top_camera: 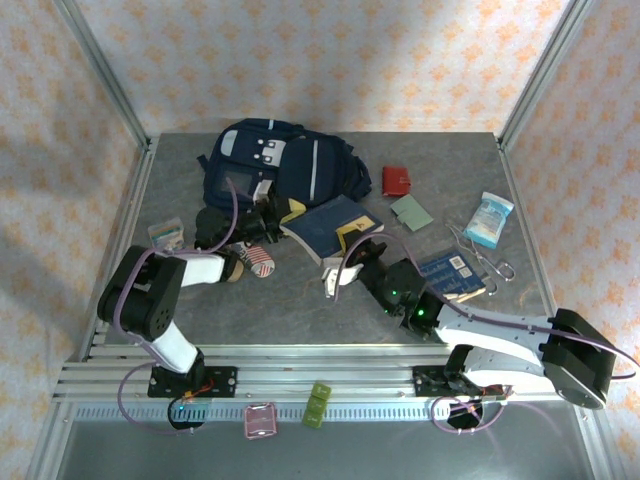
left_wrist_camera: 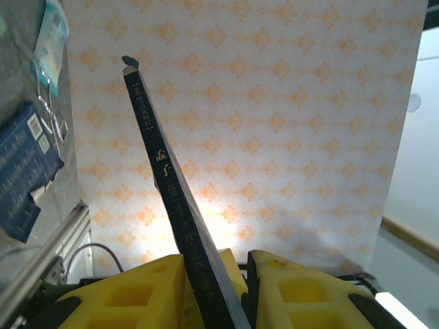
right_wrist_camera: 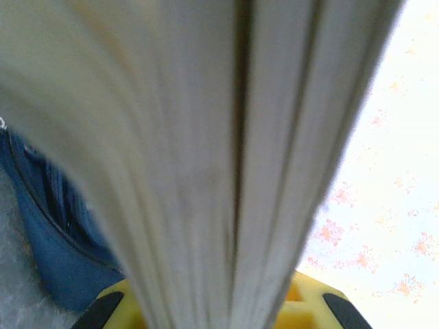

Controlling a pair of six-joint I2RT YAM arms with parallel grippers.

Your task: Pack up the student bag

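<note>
From above we see the student bag point(top_camera: 300, 160) lying flat, front face up, at the far middle of the desk point(top_camera: 300, 310). Its long axis runs roughly left to right, with the buckled grey-white patches toward the left end and the white stripe toward the right. We cannot tell whether its opening is unzipped. Just in front of the bag's near right edge, a dark blue book point(top_camera: 322, 228) is held off the desk between both arms. The left pincer point(top_camera: 272, 215) is clamped on one end and the right pincer point(top_camera: 362, 250) on the other. We judge this shared hold keeps the book steady and lined up for feeding into the bag. On the left wrist view, yellow fingers point(left_wrist_camera: 158, 291) squeeze the book's spine point(left_wrist_camera: 171, 185). On the right wrist view, pale page edges point(right_wrist_camera: 226, 171) rise between the yellow pads, with the bag's blue fabric point(right_wrist_camera: 55, 253) close beside.
</note>
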